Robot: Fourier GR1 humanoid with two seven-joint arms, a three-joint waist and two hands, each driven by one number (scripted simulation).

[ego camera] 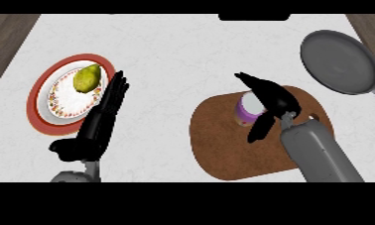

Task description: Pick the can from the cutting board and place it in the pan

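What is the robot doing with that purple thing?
The robot's right hand is reaching open around a purple can standing on the brown cutting board. The grey pan waits beyond it, to the right. Its left hand rests open beside a plate with a pear.

Purple can (249,108) upright on the brown board (227,144) near its top edge; grey pan (338,63) at the worktop's right edge
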